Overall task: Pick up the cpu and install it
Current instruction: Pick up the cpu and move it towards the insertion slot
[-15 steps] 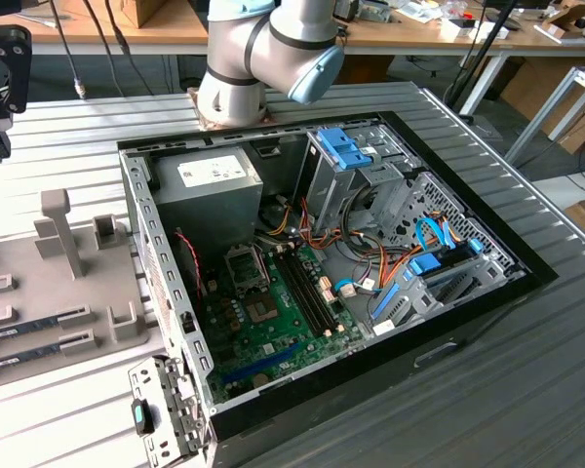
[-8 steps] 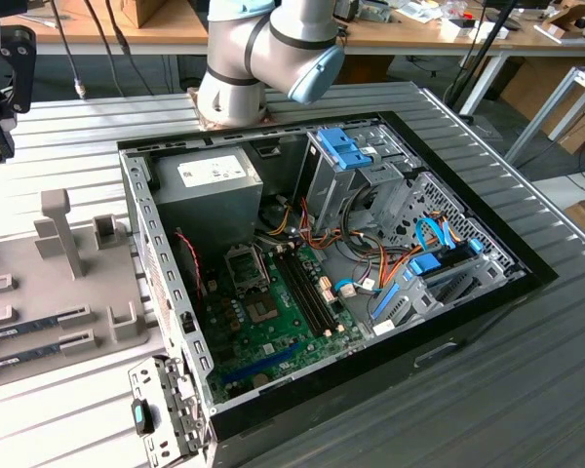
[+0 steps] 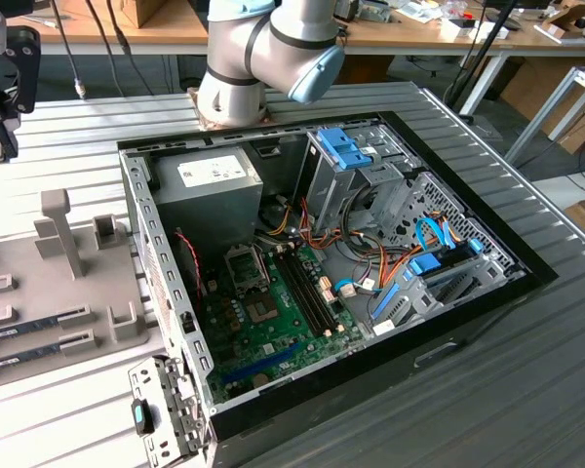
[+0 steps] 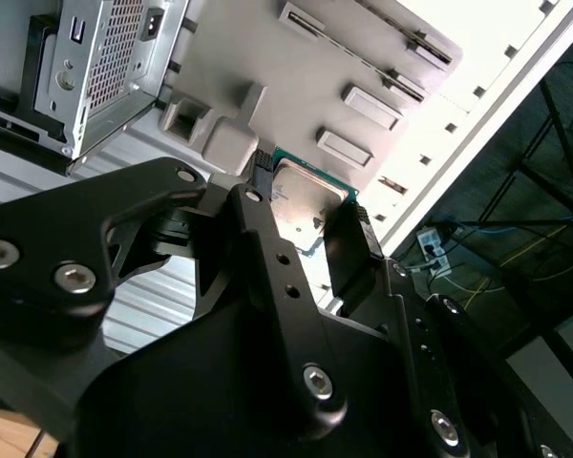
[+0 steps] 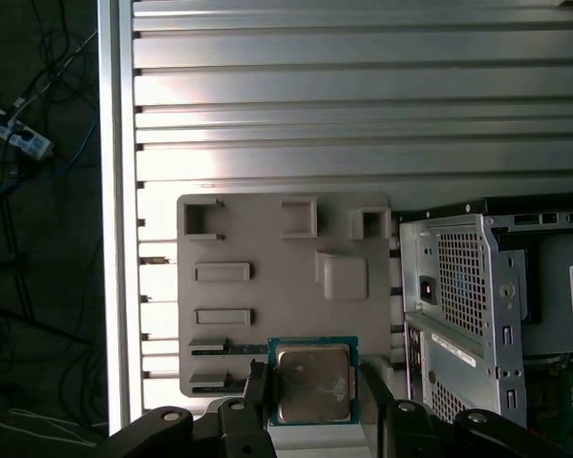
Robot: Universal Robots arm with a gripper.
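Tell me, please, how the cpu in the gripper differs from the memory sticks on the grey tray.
Shape: the cpu is a flat square, the memory sticks are long and narrow. Colour: the cpu has a silver top with a green rim; the memory sticks look dark. State: the cpu is clamped in the gripper above the grey tray, while the memory sticks lie in its slots. Both are outside the computer case.
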